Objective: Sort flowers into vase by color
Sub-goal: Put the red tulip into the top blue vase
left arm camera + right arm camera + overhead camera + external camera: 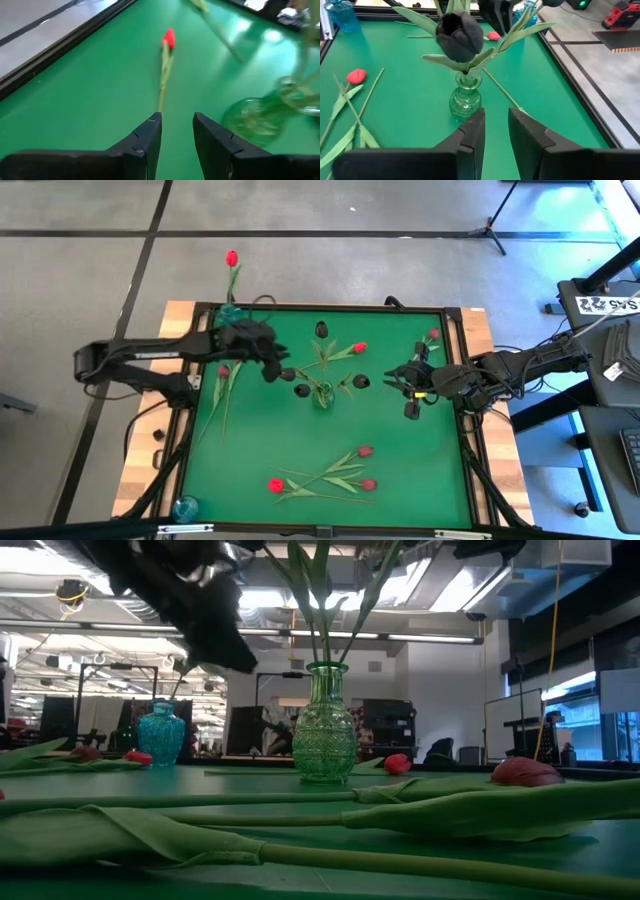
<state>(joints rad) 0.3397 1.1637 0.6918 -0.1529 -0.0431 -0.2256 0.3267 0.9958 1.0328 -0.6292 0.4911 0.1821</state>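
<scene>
On green mat, red and near-black tulips (323,478), both end effectors parted, empty.

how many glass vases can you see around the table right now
3. A clear green vase stands mid-mat holding dark flowers; a blue vase sits at the far-left corner with a red tulip; another blue vase is at the near-left corner. Others may be hidden.
</scene>
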